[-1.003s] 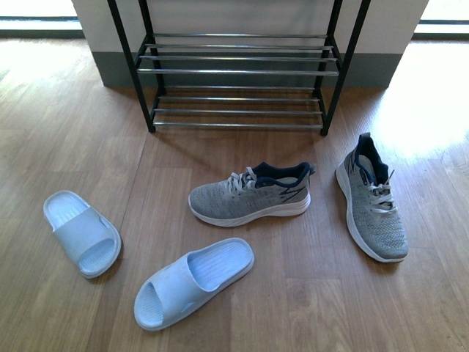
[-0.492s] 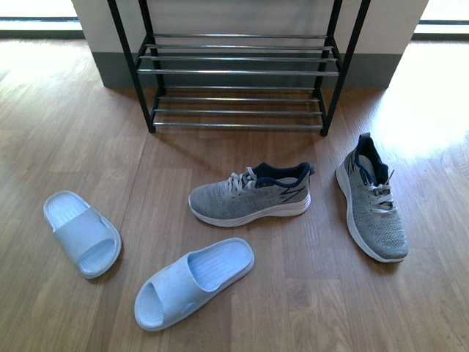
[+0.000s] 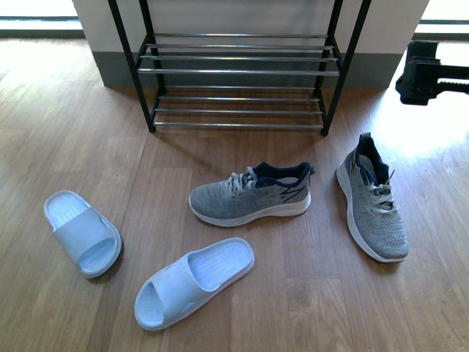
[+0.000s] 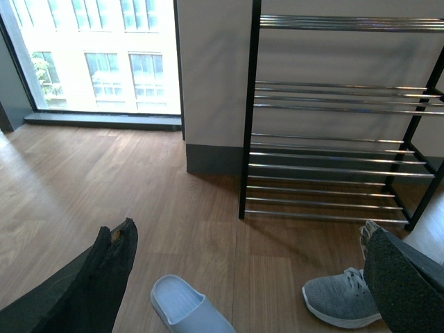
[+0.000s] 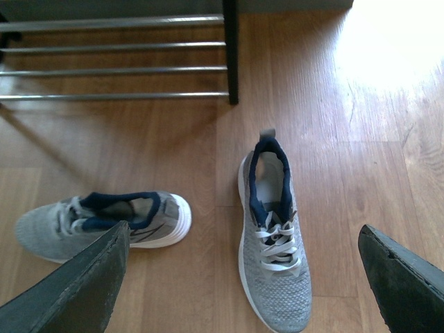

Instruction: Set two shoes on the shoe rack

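A multi-tier shoe rack of black metal side frames and thin chrome rods stands at the far edge of the light wooden plank floor, its back to a pale wall with a grey skirting. Both grey knit lace-up sneakers with thick white soles and navy lining sit upright on the floor in front of the rack, neither on a shelf. The middle sneaker lies crosswise before the rack's right half, toe to the left. The right-hand sneaker is near it but apart, heel toward the rack's right front leg, toe toward the robot. Two pale blue rubber slide slippers lie toward the floor's left: the outer slipper and the nearer slipper, the latter close in front of the middle sneaker.

The left gripper has its black fingers spread wide, with nothing between them. The right gripper is equally wide and empty, above the right-hand sneaker. The black right arm shows right of the rack
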Controlling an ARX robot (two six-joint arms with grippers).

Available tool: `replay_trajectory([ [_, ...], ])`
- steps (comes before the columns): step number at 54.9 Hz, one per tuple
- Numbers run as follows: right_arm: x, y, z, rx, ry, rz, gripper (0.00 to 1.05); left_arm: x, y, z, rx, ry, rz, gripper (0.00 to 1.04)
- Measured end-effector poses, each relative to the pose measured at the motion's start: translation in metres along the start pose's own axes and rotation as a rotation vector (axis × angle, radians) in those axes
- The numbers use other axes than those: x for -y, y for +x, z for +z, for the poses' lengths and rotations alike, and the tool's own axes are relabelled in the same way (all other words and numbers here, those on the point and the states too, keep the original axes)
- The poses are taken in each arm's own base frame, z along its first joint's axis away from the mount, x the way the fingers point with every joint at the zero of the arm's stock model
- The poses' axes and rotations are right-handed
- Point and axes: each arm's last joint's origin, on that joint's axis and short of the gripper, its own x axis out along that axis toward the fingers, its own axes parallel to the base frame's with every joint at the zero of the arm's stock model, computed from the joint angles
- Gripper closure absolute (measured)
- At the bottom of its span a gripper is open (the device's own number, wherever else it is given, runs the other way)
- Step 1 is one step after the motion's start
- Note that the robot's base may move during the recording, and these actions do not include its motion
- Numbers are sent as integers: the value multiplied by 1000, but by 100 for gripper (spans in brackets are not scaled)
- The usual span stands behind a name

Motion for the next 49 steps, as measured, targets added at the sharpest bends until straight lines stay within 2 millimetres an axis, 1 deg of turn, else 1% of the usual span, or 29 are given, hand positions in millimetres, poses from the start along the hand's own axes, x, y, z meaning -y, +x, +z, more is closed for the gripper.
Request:
replay_trajectory([
  [5,2,37,2,-57,-1,-63,9,0,0,0,0,0,0,9],
  [6,2,48,1,-78,3,-73,9,0,0,0,0,0,0,9],
  [10,5,82,-1,-137,-3,-118,9,0,0,0,0,0,0,9],
  [14,8,105,-5,-187,-18,-138,9,0,0,0,0,0,0,9],
  [16,9,113,-7,-206,-26,-144,9,0,0,0,0,0,0,9],
  [21,14,143,-20,-284,-57,-160,9,0,0,0,0,0,0,9],
  [24,17,156,-27,-309,-73,-170,9,0,0,0,0,0,0,9],
  [33,28,183,-41,-358,-101,-205,9,0,0,0,0,0,0,9],
  [41,35,199,-48,-391,-116,-211,9,0,0,0,0,0,0,9],
  [49,37,215,-54,-416,-122,-213,9,0,0,0,0,0,0,9],
])
